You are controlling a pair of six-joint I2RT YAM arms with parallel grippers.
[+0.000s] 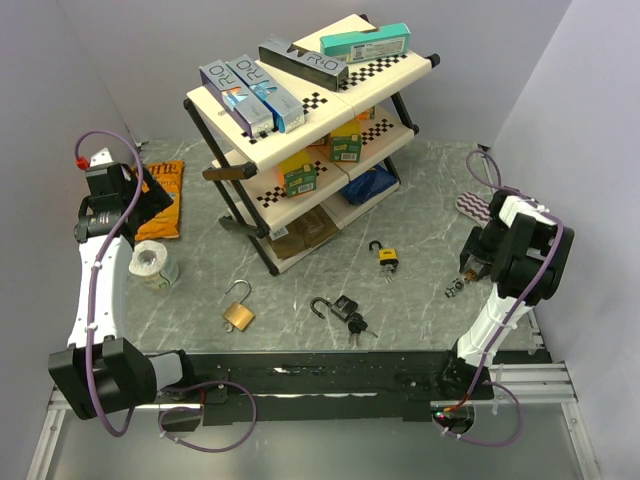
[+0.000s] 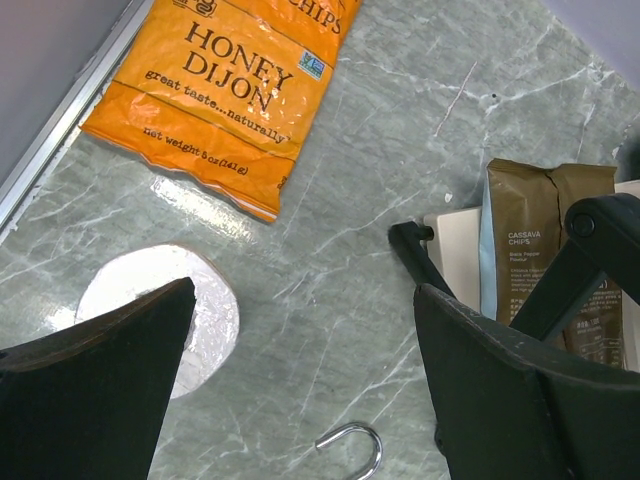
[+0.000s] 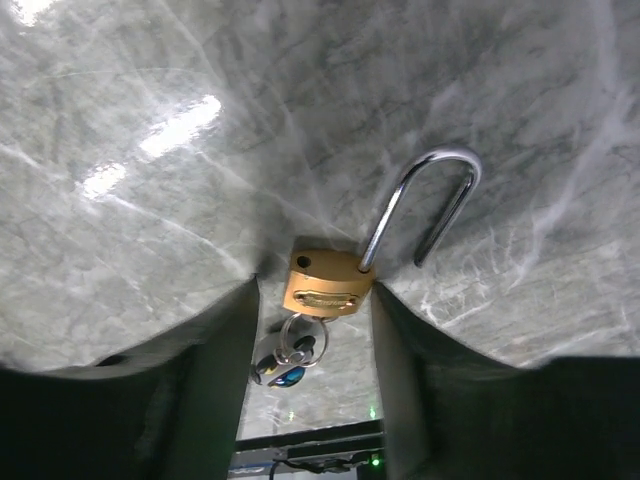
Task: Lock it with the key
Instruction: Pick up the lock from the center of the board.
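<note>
Top view: my right hand (image 1: 468, 268) sits low over the bench (image 1: 420, 200), with the small padlock (image 1: 455, 289) at its fingertips. My left hand (image 1: 148, 205) is well away from it.

Left wrist: the left hand (image 2: 305, 300) gapes wide, with a chip bag (image 2: 230, 80) ahead of it.

Right wrist: the right hand (image 3: 313, 290) has its fingers (image 3: 200, 380) apart, straddling the brass padlock (image 3: 325, 283). The shackle (image 3: 430, 200) stands open ahead, and the keys (image 3: 290, 355) lie back between the fingers.

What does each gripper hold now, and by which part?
Left gripper: nothing. Right gripper flanks the brass padlock at its body; a firm hold cannot be told.
</note>
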